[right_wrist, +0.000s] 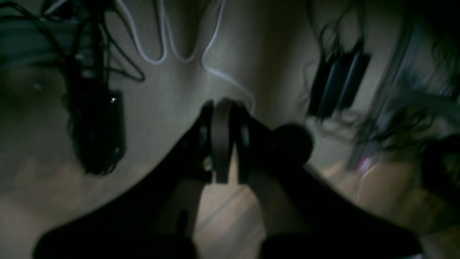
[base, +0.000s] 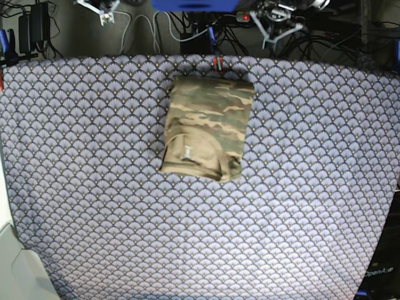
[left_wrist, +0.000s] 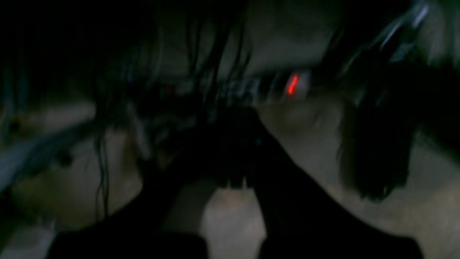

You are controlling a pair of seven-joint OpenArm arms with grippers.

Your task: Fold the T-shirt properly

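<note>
Base view: folded T-shirt (base: 206,127) lies well apart from both fingers.

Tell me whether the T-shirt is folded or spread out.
Folded. In the base view the T-shirt lies as a compact rectangular bundle with layered edges on the purple tablecloth; no sleeves stick out.

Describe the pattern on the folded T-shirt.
Camouflage in olive, tan and brown streaks on the T-shirt; base view.

the base view looks straight down from high above, taking in most of the tablecloth (base: 94,187). both wrist views sit close behind their own dark jaws, facing dim, blurred floor and cables off the cloth; both overlap the top edge of the base view
</note>
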